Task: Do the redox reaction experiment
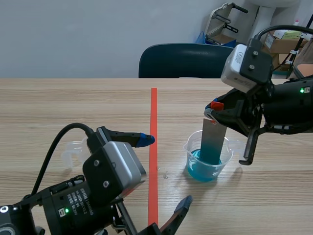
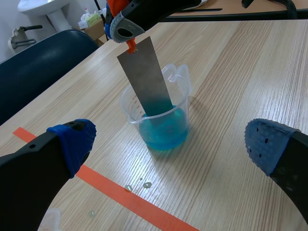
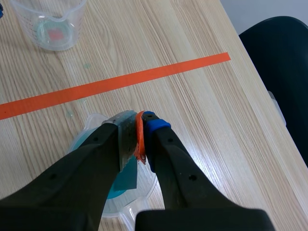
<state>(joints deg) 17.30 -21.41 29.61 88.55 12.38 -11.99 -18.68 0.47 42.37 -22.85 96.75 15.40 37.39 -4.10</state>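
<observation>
A clear plastic beaker [image 1: 206, 157] [image 2: 156, 115] [image 3: 91, 139] with blue liquid stands right of the red tape line. A grey metal strip [image 1: 212, 142] [image 2: 146, 77] [image 3: 126, 144] with an orange tab stands upright in it, its lower end in the liquid. My right gripper [image 1: 213, 108] [image 3: 137, 130] is shut on the strip's top end above the beaker. My left gripper [image 1: 164, 171] [image 2: 168, 144] is open low at the front left, its blue-padded fingers wide apart, the beaker ahead of it.
A second clear beaker [image 1: 73, 149] [image 3: 50, 24] stands on the left side of the tape line [image 1: 153, 147], partly behind my left arm. A dark blue chair [image 1: 183, 61] stands at the table's far edge. Small droplets lie near the tape.
</observation>
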